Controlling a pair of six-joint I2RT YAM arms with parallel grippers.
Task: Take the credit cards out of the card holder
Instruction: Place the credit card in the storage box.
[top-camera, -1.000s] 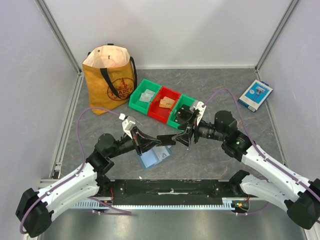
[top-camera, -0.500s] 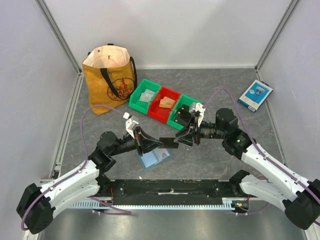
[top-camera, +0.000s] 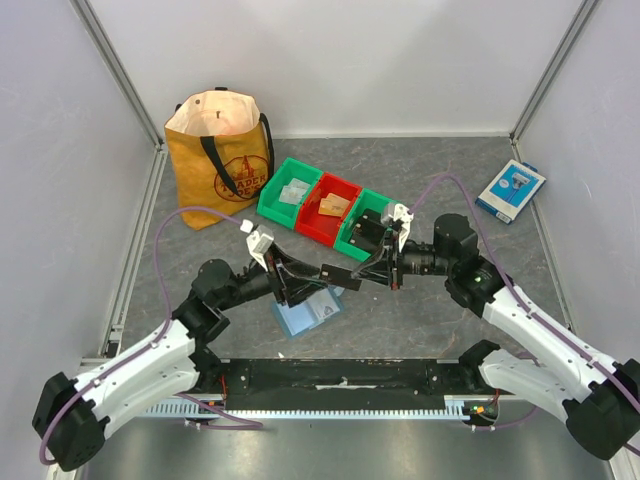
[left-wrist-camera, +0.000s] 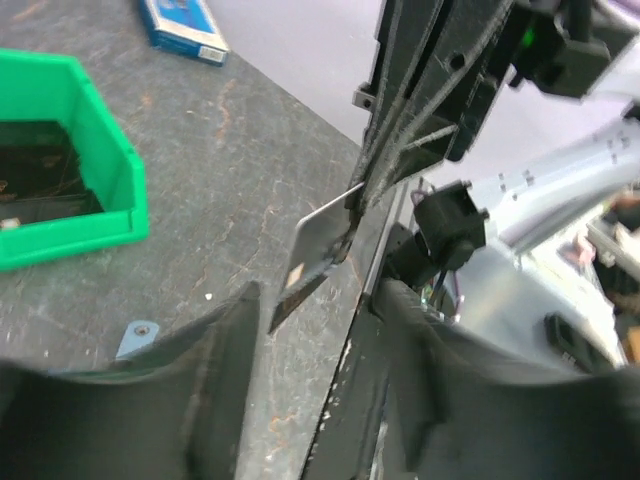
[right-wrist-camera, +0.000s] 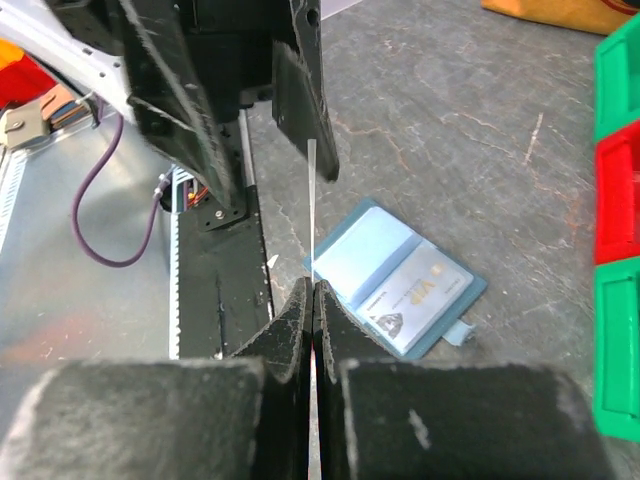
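Observation:
The card holder (top-camera: 308, 314) lies open on the table, a pale card (right-wrist-camera: 420, 287) still in its right pocket (right-wrist-camera: 395, 280). Above it, my right gripper (top-camera: 358, 275) is shut on one black credit card (left-wrist-camera: 320, 245), seen edge-on in the right wrist view (right-wrist-camera: 312, 200). My left gripper (left-wrist-camera: 315, 315) faces it with its jaws open, the card's free end between the fingers (left-wrist-camera: 232, 340) without touching them. More cards lie in the bins: pale ones (top-camera: 292, 194) and orange ones (top-camera: 333, 205).
Three bins stand in a row behind the arms: green (top-camera: 283, 207), red (top-camera: 318, 226) and green (top-camera: 352, 243). A yellow tote bag (top-camera: 222, 155) stands at the back left. A blue-and-white box (top-camera: 510, 190) lies at the back right.
My right gripper has closed on the card that the left gripper was holding. The left jaws have opened and let the card go.

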